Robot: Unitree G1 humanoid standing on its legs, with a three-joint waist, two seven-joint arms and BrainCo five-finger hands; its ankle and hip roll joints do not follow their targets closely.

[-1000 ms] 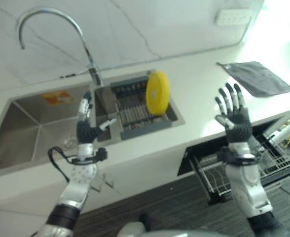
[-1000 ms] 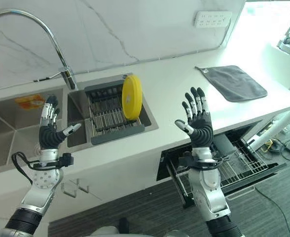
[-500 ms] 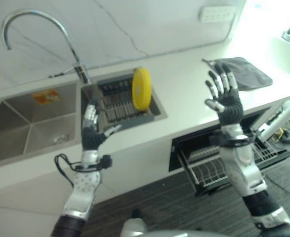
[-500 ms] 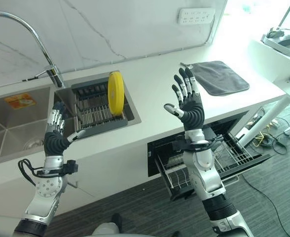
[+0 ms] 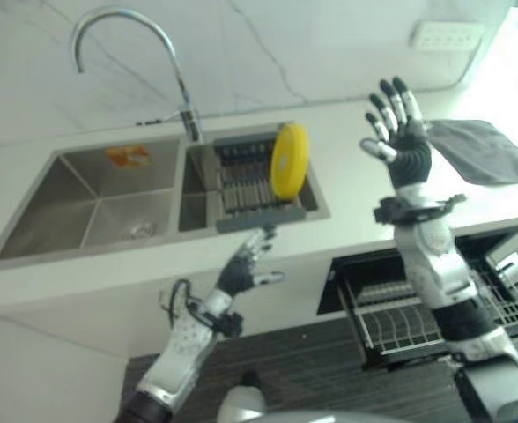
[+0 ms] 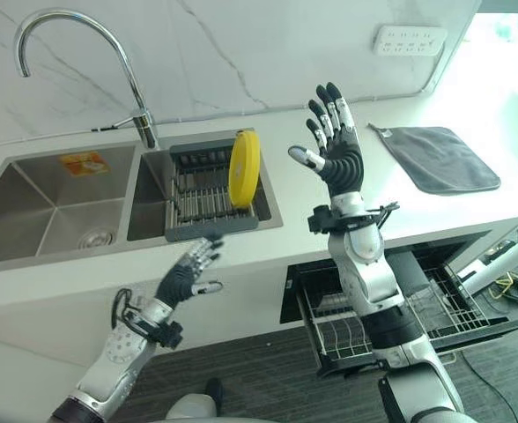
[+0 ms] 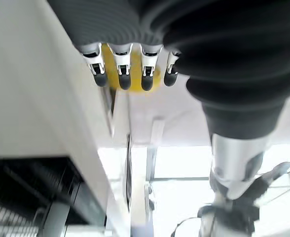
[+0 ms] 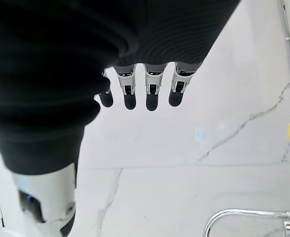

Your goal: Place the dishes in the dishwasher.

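My right robot hand (image 6: 336, 150) is raised high above the counter (image 6: 329, 198), palm turned toward the sink side, fingers spread straight and grasping nothing. My left robot hand (image 6: 187, 275) is low, in front of the counter's front edge, fingers loosely extended toward the sink and also empty. The yellow plate (image 6: 244, 168) stands on edge in the grey dish rack (image 6: 197, 196) set in the right basin of the sink (image 6: 56, 211), beyond my left robot hand and to the left of my right one, apart from both. The dishwasher rack (image 6: 418, 313) is pulled out below the counter, beside my right arm. A dark cloth (image 6: 435, 157) lies flat on the counter to the right. An orange sticker (image 6: 83, 162) sits in the left basin; its writing is unreadable.
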